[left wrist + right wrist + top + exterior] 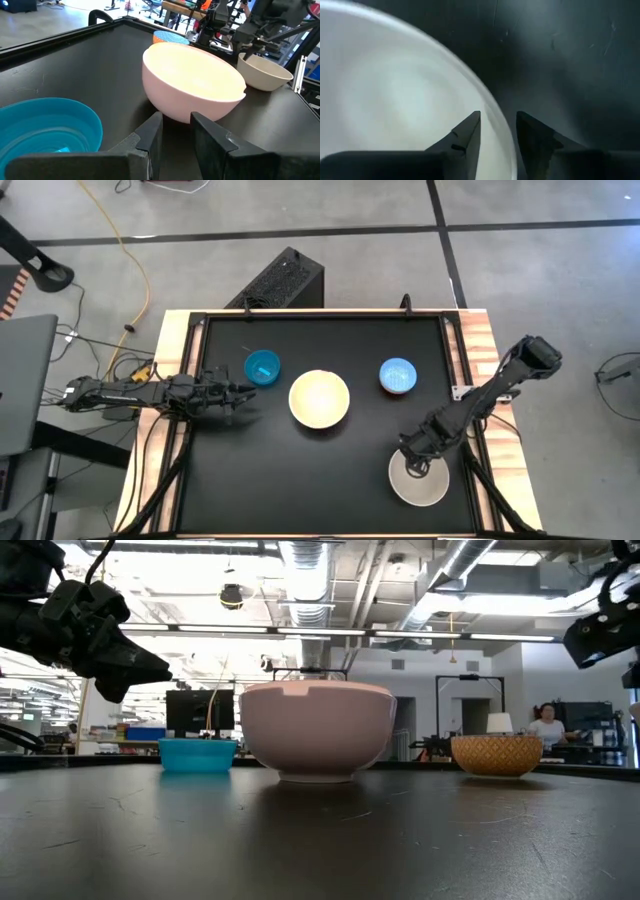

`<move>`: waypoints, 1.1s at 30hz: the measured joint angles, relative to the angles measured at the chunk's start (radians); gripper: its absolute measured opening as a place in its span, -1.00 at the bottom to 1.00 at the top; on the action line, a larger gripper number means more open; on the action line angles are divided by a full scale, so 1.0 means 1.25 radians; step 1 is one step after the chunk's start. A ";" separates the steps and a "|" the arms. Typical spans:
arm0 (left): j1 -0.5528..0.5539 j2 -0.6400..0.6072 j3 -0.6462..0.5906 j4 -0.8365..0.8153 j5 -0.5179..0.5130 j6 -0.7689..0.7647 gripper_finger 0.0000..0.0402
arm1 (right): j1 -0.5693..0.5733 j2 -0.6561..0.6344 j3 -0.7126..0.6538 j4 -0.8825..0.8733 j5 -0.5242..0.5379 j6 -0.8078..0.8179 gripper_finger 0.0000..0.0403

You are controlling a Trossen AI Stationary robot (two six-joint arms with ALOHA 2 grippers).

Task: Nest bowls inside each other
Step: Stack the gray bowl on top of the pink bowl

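Observation:
A large white bowl (428,486) stands on its base at the table's near right. My right gripper (497,125) points down over its far-left rim (506,142), open, one finger above the inside and one outside; I see no touch. A large pale pink bowl (319,399) sits at the middle. A small teal bowl (262,367) lies to its far left, and a small blue bowl with a reddish outside (398,376) to its far right. My left gripper (243,391) waits open, level, beside the teal bowl (45,125), facing the pink bowl (192,80).
The black tabletop (300,480) has raised rails along its far and side edges. Bare surface lies in the near left and between the bowls. A dark box (283,280) stands on the floor beyond the far edge. A person (546,726) sits far off in the room.

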 joint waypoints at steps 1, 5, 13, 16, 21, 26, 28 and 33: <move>0.000 0.000 0.000 0.000 0.000 0.000 -0.56 | -0.004 0.000 0.000 0.001 0.004 -0.002 -0.35; 0.000 0.000 0.000 0.000 0.000 0.000 -0.56 | -0.028 0.000 0.000 0.023 0.011 -0.062 -0.64; 0.000 0.000 0.000 0.000 -0.001 0.000 -0.56 | -0.149 -0.017 0.078 0.009 -0.025 -0.157 -0.92; 0.000 0.000 0.000 0.000 -0.001 -0.001 -0.56 | -0.217 -0.024 0.151 0.015 -0.029 -0.158 -0.96; 0.000 0.000 0.000 0.000 -0.001 -0.001 -0.56 | -0.331 0.002 0.291 0.018 -0.031 -0.169 -0.97; 0.000 0.000 0.000 0.000 -0.001 -0.002 -0.56 | -0.422 0.071 0.435 0.029 -0.017 -0.304 -0.96; 0.000 0.000 0.000 0.000 -0.001 -0.002 -0.56 | -0.455 0.114 0.486 0.034 -0.008 -0.345 -0.96; 0.000 0.000 0.000 0.000 -0.001 -0.002 -0.56 | -0.529 0.238 0.594 0.040 -0.005 -0.459 -0.96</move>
